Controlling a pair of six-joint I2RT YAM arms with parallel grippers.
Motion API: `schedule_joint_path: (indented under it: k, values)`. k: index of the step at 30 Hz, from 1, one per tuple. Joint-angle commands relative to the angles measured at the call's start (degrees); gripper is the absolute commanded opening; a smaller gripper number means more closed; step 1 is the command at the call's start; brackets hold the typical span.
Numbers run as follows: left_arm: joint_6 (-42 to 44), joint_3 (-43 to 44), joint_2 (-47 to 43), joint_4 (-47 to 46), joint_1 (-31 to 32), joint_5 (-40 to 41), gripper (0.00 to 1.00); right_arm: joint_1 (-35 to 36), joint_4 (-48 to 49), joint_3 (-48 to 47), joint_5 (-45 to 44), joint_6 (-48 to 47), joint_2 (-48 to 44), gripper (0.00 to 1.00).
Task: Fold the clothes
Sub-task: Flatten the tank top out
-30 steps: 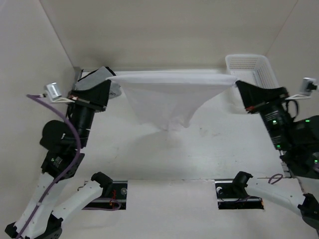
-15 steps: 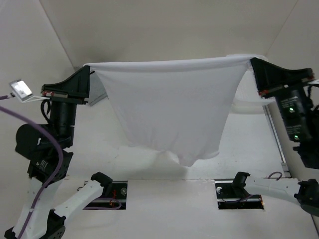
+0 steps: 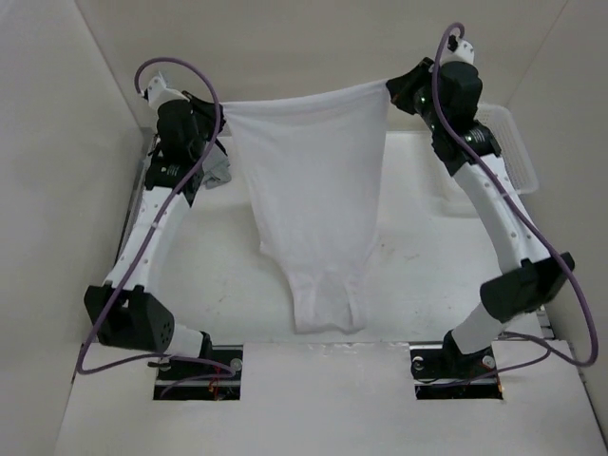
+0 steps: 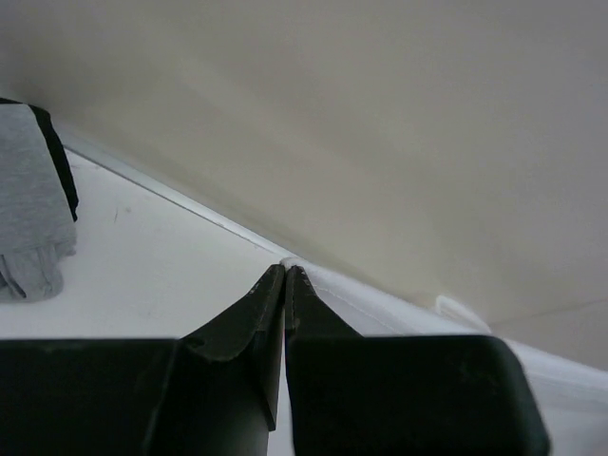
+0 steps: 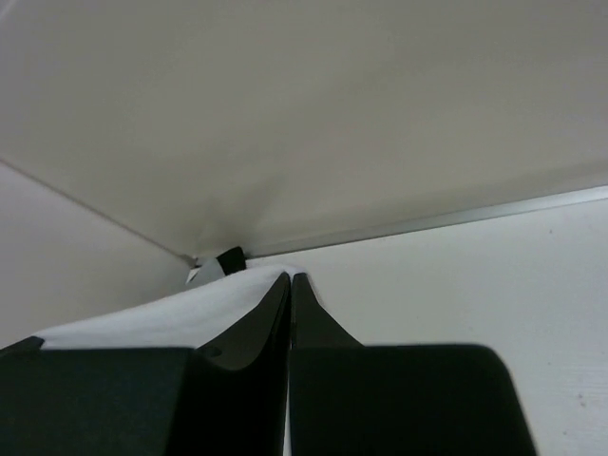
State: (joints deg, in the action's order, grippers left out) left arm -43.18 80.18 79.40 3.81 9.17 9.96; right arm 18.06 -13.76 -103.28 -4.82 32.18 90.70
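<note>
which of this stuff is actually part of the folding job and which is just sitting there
In the job: white garment; left gripper and right gripper, each shut on a top corner.
Lying about: white basket; grey cloth stack.

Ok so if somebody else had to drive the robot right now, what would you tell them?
Left gripper: shut on one top corner of the thin white fabric garment.
Right gripper: shut on the other top corner.
Where: the garment hangs spread between the two raised arms over the white table, its lower end toward the near edge. I cannot tell whether it touches the table. A white plastic basket sits at the far right, and a grey cloth stack lies at the far left.
Done: garment picked up and spread out.
Left: lay it flat, then fold it. No fold made yet.
</note>
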Motion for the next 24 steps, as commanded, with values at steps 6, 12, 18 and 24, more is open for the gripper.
schedule_joint_path:
  k: [6, 12, 18, 24]
  values:
    - [-1.5, 20.3, 2.5, -1.1, -5.8, -5.6, 0.0, -1.4, -5.6, -32.7, 6.7, 3.7, 6.4, 0.0]
    - [-0.7, 14.1, -2.3, -2.0, -5.6, -4.6, 0.0, -0.9, -2.2, -16.9, 6.4, 3.4, -1.6, 0.0]
    - [-1.1, -11.4, -13.8, -8.1, -0.3, -0.6, 0.01, 1.6, 10.3, 21.0, 3.7, 5.0, -19.7, 0.0]
    - [-1.6, -41.6, -33.0, -8.0, 4.8, 4.2, 0.01, 11.1, 16.0, 57.5, -2.2, 8.6, -42.2, 0.0]
